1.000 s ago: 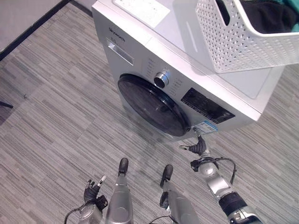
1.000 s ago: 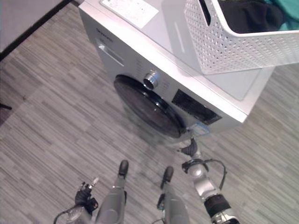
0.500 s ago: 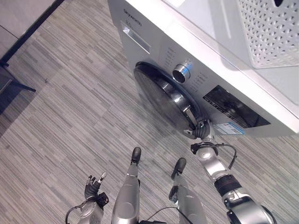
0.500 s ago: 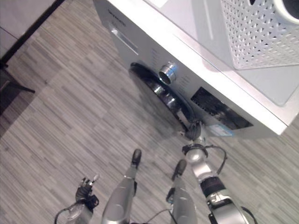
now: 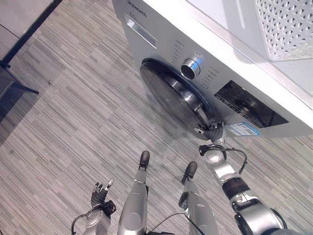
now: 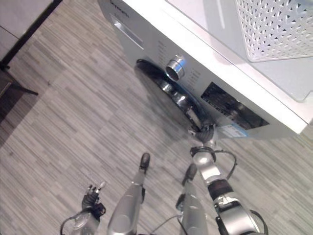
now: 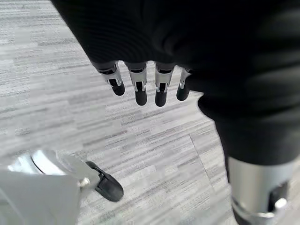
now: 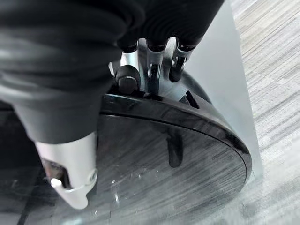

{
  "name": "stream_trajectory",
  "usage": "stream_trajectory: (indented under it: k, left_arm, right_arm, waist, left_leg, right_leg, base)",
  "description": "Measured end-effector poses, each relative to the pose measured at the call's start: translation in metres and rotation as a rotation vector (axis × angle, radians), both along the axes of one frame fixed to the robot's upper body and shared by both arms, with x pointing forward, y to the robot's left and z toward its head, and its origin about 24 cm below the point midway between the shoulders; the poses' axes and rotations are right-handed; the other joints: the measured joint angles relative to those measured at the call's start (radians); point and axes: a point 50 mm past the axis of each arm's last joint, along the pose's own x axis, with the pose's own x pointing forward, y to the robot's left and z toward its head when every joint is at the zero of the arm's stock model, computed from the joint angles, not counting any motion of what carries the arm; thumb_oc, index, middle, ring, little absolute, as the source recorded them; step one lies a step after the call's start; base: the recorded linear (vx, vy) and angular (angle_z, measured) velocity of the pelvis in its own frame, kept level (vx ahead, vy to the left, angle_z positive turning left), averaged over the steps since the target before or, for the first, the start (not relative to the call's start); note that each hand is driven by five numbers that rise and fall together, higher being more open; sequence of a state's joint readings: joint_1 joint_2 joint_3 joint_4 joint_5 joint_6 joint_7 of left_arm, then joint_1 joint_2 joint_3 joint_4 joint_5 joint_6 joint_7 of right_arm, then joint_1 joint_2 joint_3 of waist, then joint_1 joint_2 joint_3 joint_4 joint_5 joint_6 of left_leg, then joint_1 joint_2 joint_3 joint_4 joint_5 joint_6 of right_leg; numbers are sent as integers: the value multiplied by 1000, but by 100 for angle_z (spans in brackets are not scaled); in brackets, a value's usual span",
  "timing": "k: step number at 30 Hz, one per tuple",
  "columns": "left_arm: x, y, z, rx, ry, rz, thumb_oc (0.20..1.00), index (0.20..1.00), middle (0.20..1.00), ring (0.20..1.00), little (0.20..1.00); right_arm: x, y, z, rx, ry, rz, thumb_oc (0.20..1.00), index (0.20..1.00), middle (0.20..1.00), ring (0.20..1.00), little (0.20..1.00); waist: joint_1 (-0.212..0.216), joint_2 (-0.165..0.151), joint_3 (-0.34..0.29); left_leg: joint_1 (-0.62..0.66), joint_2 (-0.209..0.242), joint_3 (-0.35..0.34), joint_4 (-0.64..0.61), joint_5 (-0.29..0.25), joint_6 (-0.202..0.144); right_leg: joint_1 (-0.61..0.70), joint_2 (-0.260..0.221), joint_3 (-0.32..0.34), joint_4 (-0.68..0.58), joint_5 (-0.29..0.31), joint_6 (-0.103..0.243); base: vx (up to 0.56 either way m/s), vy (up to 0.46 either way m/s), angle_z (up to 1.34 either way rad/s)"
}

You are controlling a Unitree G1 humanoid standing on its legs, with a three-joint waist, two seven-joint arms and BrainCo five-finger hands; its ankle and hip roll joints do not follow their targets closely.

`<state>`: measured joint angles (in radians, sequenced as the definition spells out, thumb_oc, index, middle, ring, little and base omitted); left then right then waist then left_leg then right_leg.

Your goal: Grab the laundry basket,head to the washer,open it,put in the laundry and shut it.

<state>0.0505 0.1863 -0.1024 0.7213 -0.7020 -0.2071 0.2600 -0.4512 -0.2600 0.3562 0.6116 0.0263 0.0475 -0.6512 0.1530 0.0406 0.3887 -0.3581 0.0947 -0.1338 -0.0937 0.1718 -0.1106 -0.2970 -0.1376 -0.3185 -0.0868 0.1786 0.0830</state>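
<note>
The white front-loading washer (image 5: 230, 49) stands ahead, its round dark door (image 5: 168, 95) swung a little way out from the front. My right hand (image 5: 213, 132) is at the door's lower right edge, and in the right wrist view its fingers (image 8: 154, 70) hook over the rim of the door (image 8: 173, 154). On the washer's top at the upper right sits the white perforated laundry basket (image 5: 288, 24). My left hand (image 5: 100, 192) hangs low at the lower left over the floor, fingers (image 7: 140, 86) relaxed and holding nothing.
A silver knob (image 5: 190, 68) and a dark control panel (image 5: 249, 105) sit above the door. Grey striped flooring (image 5: 73, 122) spreads to the left. A dark skirting strip (image 5: 27, 32) and a black furniture leg (image 5: 17, 85) lie at the far left.
The camera has shifted toward the washer. My right hand moved from just beside the closed door to its edge, and the door has come ajar. The left hand stays low.
</note>
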Motion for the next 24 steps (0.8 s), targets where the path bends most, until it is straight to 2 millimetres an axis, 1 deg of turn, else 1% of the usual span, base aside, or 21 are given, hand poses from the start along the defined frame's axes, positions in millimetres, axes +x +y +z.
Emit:
stream_trajectory:
  k: [2, 3, 4, 6, 7, 8, 9, 10, 11, 12, 13, 15, 16, 17, 18, 19, 20, 22, 23, 24]
  left_arm:
    - [8, -2, 3, 3, -17, -14, 1000, 1000, 1000, 1000, 1000]
    - [10, -3, 4, 1, -20, -20, 1000, 1000, 1000, 1000, 1000]
    - [11, -5, 5, 2, -19, -26, 1000, 1000, 1000, 1000, 1000]
    - [18, -8, 9, 3, -34, -42, 1000, 1000, 1000, 1000, 1000]
    - [20, -9, 11, 1, -47, -46, 1000, 1000, 1000, 1000, 1000]
    - [23, -10, 14, 0, -64, -45, 1000, 1000, 1000, 1000, 1000]
    - [27, -8, 18, 13, -78, -29, 1000, 1000, 1000, 1000, 1000]
    - [28, -8, 21, 16, -89, -26, 1000, 1000, 1000, 1000, 1000]
    - [27, -7, 23, 20, -97, -22, 1000, 1000, 1000, 1000, 1000]
    - [28, -6, 27, 24, -117, -20, 1000, 1000, 1000, 1000, 1000]
    - [28, -5, 32, 32, -140, -22, 1000, 1000, 1000, 1000, 1000]
    - [31, 7, 53, 121, -213, -58, 1000, 1000, 1000, 1000, 1000]
    - [36, 16, 70, 189, -272, -89, 1000, 1000, 1000, 1000, 1000]
    - [39, 31, 105, 325, -380, -140, 1000, 1000, 1000, 1000, 1000]
    - [41, 37, 128, 392, -455, -160, 1000, 1000, 1000, 1000, 1000]
    - [43, 40, 145, 443, -516, -169, 1000, 1000, 1000, 1000, 1000]
    - [46, 43, 175, 517, -621, -190, 1000, 1000, 1000, 1000, 1000]
    - [50, 40, 226, 674, -820, -262, 1000, 1000, 1000, 1000, 1000]
    - [55, 38, 240, 702, -873, -299, 1000, 1000, 1000, 1000, 1000]
    - [55, 29, 253, 731, -916, -424, 1000, 1000, 1000, 1000, 1000]
  right_arm:
    - [-10, 13, -16, -4, 65, 82, 1000, 1000, 1000, 1000, 1000]
    - [-17, 21, -27, 8, 119, 138, 1000, 1000, 1000, 1000, 1000]
    - [-26, 31, -38, 31, 172, 192, 1000, 1000, 1000, 1000, 1000]
    - [-44, 57, -62, 86, 316, 352, 1000, 1000, 1000, 1000, 1000]
    - [-51, 68, -70, 109, 369, 412, 1000, 1000, 1000, 1000, 1000]
    - [-60, 83, -78, 132, 420, 480, 1000, 1000, 1000, 1000, 1000]
    - [-75, 114, -85, 196, 497, 613, 1000, 1000, 1000, 1000, 1000]
    - [-86, 132, -89, 247, 535, 677, 1000, 1000, 1000, 1000, 1000]
    - [-94, 151, -90, 326, 573, 716, 1000, 1000, 1000, 1000, 1000]
    - [-99, 166, -89, 385, 602, 744, 1000, 1000, 1000, 1000, 1000]
    - [-102, 176, -88, 416, 617, 771, 1000, 1000, 1000, 1000, 1000]
    - [-96, 182, -84, 435, 624, 784, 1000, 1000, 1000, 1000, 1000]
    - [-92, 180, -84, 450, 622, 754, 1000, 1000, 1000, 1000, 1000]
    - [-85, 171, -85, 464, 616, 703, 1000, 1000, 1000, 1000, 1000]
    - [-84, 163, -89, 472, 620, 671, 1000, 1000, 1000, 1000, 1000]
    - [-83, 158, -91, 474, 622, 651, 1000, 1000, 1000, 1000, 1000]
    - [-85, 148, -98, 482, 641, 603, 1000, 1000, 1000, 1000, 1000]
    - [-88, 129, -110, 482, 676, 522, 1000, 1000, 1000, 1000, 1000]
    - [-91, 115, -117, 453, 701, 498, 1000, 1000, 1000, 1000, 1000]
    - [-95, 102, -123, 449, 719, 468, 1000, 1000, 1000, 1000, 1000]
  waist:
    - [0, -6, -6]
    - [0, -8, -28]
    - [1, -11, -52]
    - [15, -14, -63]
    - [28, -15, -72]
    - [39, -17, -86]
    - [71, -22, -89]
    - [85, -24, -100]
    - [108, -28, -116]
    - [122, -32, -118]
    - [132, -35, -121]
    - [154, -52, -136]
    - [168, -64, -143]
    - [183, -78, -152]
    - [189, -81, -153]
    - [190, -82, -154]
    - [190, -80, -154]
    - [190, -74, -154]
    - [186, -65, -160]
    - [175, -61, -164]
  left_leg:
    - [26, 3, 5, 0, 0, 0]
    - [26, 4, 6, 0, -3, -2]
    - [27, 6, 7, 0, -5, -2]
    - [70, 13, 11, 0, -6, -3]
    - [81, 17, 12, 0, -9, -6]
    - [86, 20, 8, 0, -20, -15]
    - [119, 31, 12, 0, -19, -14]
    - [131, 34, 7, 0, -24, -12]
    - [135, 38, 5, 0, -30, -17]
    - [147, 39, 4, 0, -30, -17]
    - [159, 38, 2, 0, -30, -17]
    - [164, 35, -16, -1, -31, -17]
    - [163, 35, -21, -1, -31, -17]
    - [159, 34, -23, -1, -31, -17]
    - [158, 32, -24, -1, -31, -17]
    - [155, 31, -27, -1, -31, -17]
    - [150, 29, -31, -1, -31, -17]
    - [141, 25, -41, -1, -30, -16]
    - [141, 21, -42, -1, -30, -16]
    - [142, 18, -42, -1, -30, -16]
  right_leg:
    - [23, 2, 3, 0, -1, 0]
    - [22, 3, 4, 0, -3, 0]
    - [23, 4, 4, 0, -3, 0]
    - [64, 11, 6, 0, -7, -1]
    - [75, 14, 6, 0, -12, -3]
    - [81, 18, 4, -1, -14, -4]
    - [113, 29, 6, 0, -18, -7]
    - [128, 32, 2, -1, -26, -11]
    - [134, 35, -2, -1, -33, -12]
    - [149, 35, -3, -1, -33, -12]
    - [162, 33, -8, 0, -35, -11]
    - [176, 31, -20, -1, -38, -10]
    - [177, 31, -24, -3, -39, -9]
    - [177, 31, -25, -5, -39, -8]
    - [178, 29, -25, -4, -39, -7]
    - [178, 28, -27, -4, -39, -7]
    - [177, 26, -32, -3, -38, -6]
    - [176, 23, -44, -1, -38, -6]
    - [176, 19, -44, -1, -36, -4]
    - [177, 16, -45, -2, -35, -2]
  base:
    - [3, -51, -7]
    - [10, -71, -5]
    - [8, -42, -6]
    - [40, -60, -4]
    - [68, -80, -1]
    - [43, -58, -6]
    - [57, -61, 4]
    - [53, -60, 6]
    - [57, -57, 11]
    - [48, -59, 8]
    - [39, -51, 11]
    - [21, -45, 18]
    - [6, -67, 20]
    - [0, -77, 13]
    - [-9, -70, 12]
    - [-8, -34, 14]
    - [-7, -23, 20]
    - [-15, -22, 19]
    - [6, -15, 7]
    - [46, -2, 5]
